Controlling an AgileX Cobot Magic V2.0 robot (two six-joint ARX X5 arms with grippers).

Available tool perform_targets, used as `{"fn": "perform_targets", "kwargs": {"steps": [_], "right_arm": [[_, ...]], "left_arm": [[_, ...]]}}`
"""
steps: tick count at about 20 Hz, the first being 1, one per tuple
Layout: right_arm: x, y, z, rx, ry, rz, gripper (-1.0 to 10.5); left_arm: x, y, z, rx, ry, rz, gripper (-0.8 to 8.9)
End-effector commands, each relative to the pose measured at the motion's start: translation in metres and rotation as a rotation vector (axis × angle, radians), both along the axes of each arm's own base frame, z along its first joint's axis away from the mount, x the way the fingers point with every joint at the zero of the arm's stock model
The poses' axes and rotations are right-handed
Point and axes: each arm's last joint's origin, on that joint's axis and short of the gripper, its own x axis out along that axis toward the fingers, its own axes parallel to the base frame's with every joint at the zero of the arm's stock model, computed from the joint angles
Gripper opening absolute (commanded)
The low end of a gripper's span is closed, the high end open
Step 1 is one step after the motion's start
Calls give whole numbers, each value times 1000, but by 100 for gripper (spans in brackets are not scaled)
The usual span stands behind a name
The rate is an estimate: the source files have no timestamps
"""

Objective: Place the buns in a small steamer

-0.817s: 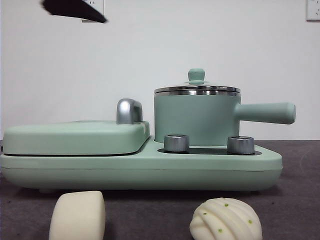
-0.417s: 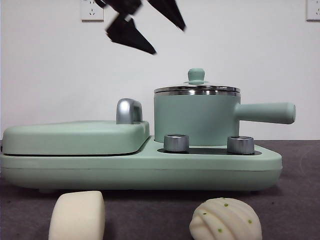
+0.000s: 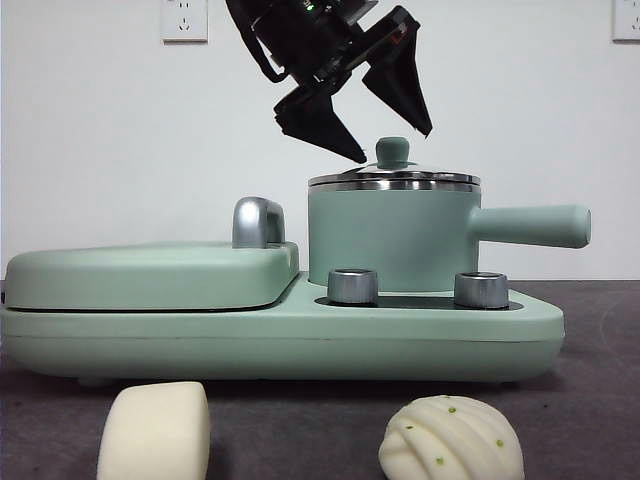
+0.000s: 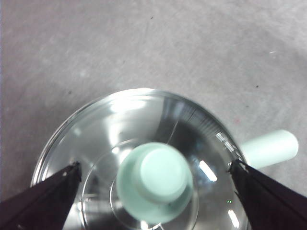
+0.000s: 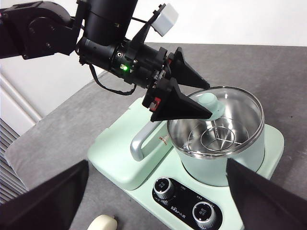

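Front view: the left gripper (image 3: 385, 145) hangs spread just above the green knob (image 3: 393, 151) of the small steamer (image 3: 392, 238), whose lid is still on; both buns (image 3: 155, 432) lie on the desk (image 3: 590, 400) in front.

Left wrist view: the knob (image 4: 154, 182) sits centred between the open jaws, directly below.

Right wrist view: the right gripper (image 5: 153, 201), spread and empty, waits well back from the steamer (image 5: 225, 158).

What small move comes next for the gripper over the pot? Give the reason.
Probably lower the left gripper a little and shut it on the mint-green round knob of the glass lid: its open jaws straddle the knob, and both cream-white buns lie on the table.
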Motion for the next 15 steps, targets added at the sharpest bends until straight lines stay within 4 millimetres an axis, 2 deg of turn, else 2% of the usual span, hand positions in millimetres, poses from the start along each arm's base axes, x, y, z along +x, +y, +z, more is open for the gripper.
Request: {"fn": "perform_targets", "kwargs": {"steps": [1,7,10,15], "right_arm": [[0,0,5,8,-11,-1,460],[0,0,5,6,-12,-4,460],[0,0,5,6,-12,-4,460],[0,0,5,6,-12,-4,460]], "left_arm": [[5,-6,1,8,-40,6,431],[7,-11,-10,29,-18,4,428],[7,-13,-12,32,-14,1,326],[7,-13,-12,40,-27,-11,213]]}}
